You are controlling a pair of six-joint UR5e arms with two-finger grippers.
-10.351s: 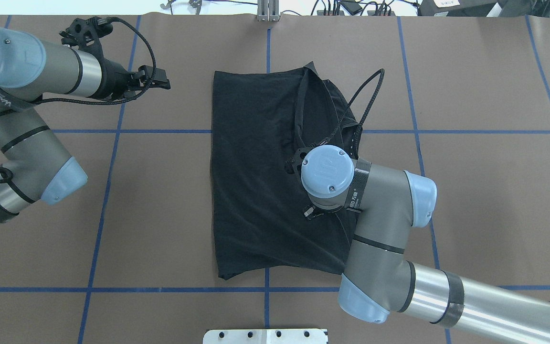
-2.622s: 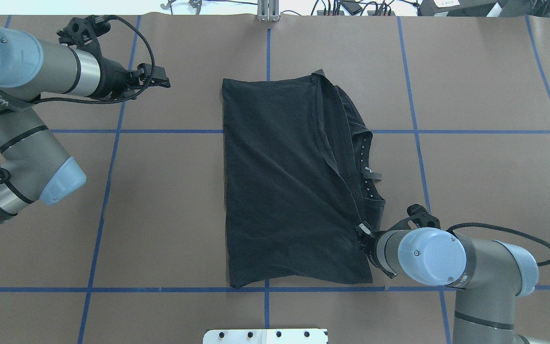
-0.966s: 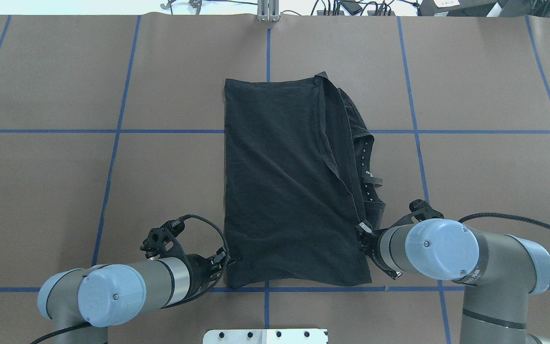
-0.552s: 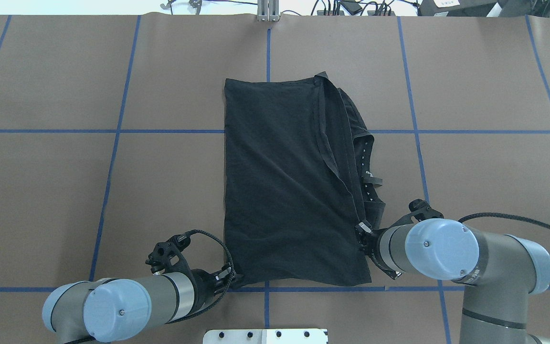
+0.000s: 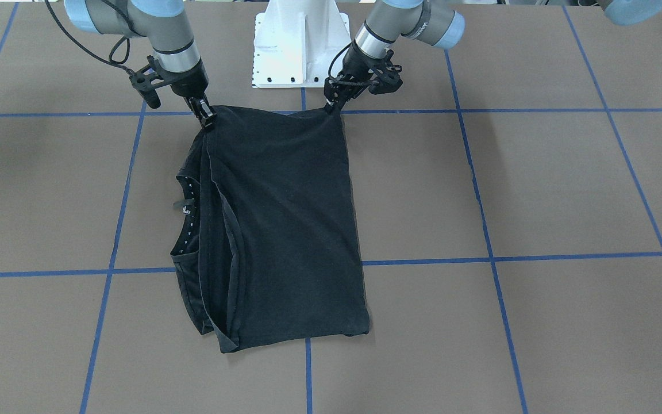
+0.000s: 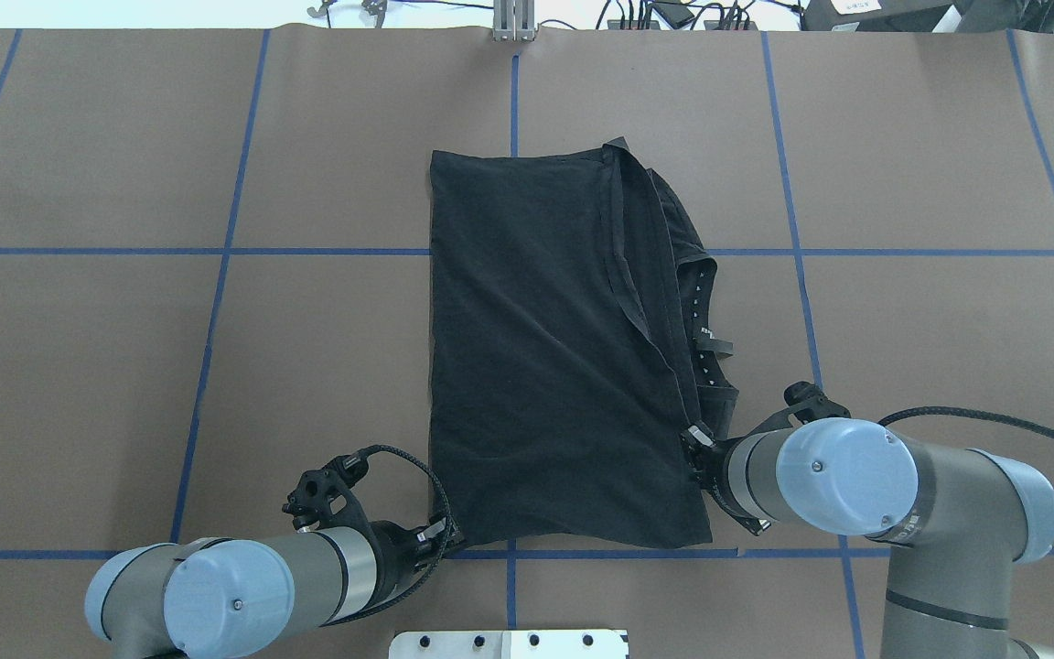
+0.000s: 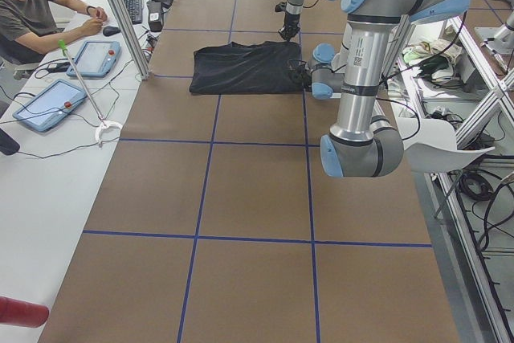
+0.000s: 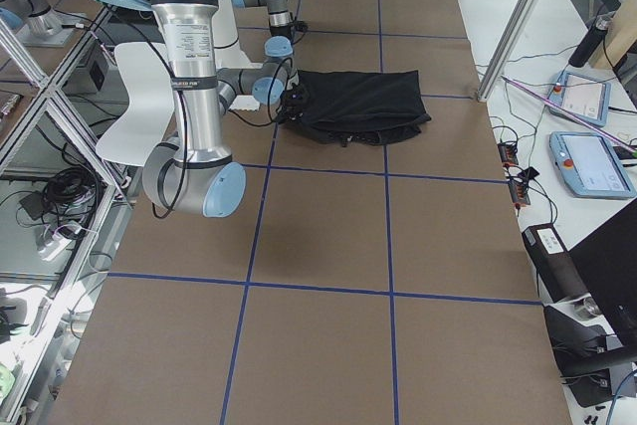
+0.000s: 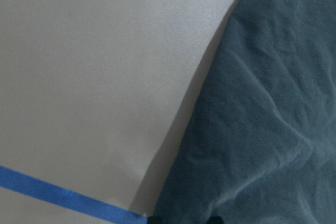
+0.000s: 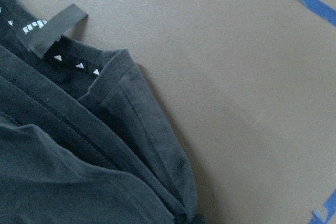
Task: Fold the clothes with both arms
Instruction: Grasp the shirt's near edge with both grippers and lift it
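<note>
Evidently shut tight at the right gripper [image 6: 693, 441] — tips pressed together at the bottom edge of the right wrist view, clamped on the stacked side hems of the T-shirt [image 6: 545, 348]. Spread apart at the left gripper [image 6: 445, 535], by contrast: two dark fingertips [image 9: 153, 220] low in the left wrist view, cloth between them, straddling the corner with no visible bite yet.

Lies flat on the brown table [image 6: 216, 366], middle of the overhead frame, folded into a tall rectangle, with sleeve and collar [image 10: 79, 65] layers piled along its right side and one gripper near each lower corner.

Looks thin, light and limp; likely to sag, drape and slide on itself rather than hold any shape. Best taken at those two lower corners, deep enough to catch every ply — judging by the stepped hems on the right, easy to pinch only the top layer and lose the rest. Should probably be raised evenly and kept taut between the two grips, to stop the middle bunching.

No sign of any chest graphic; presumably turned inward or face down. Cannot tell how many layers sit inside either grip. Far too small in both side views to judge the fingers. Cropped in the wrist views to the bare tips, nothing of the jaws behind.
</note>
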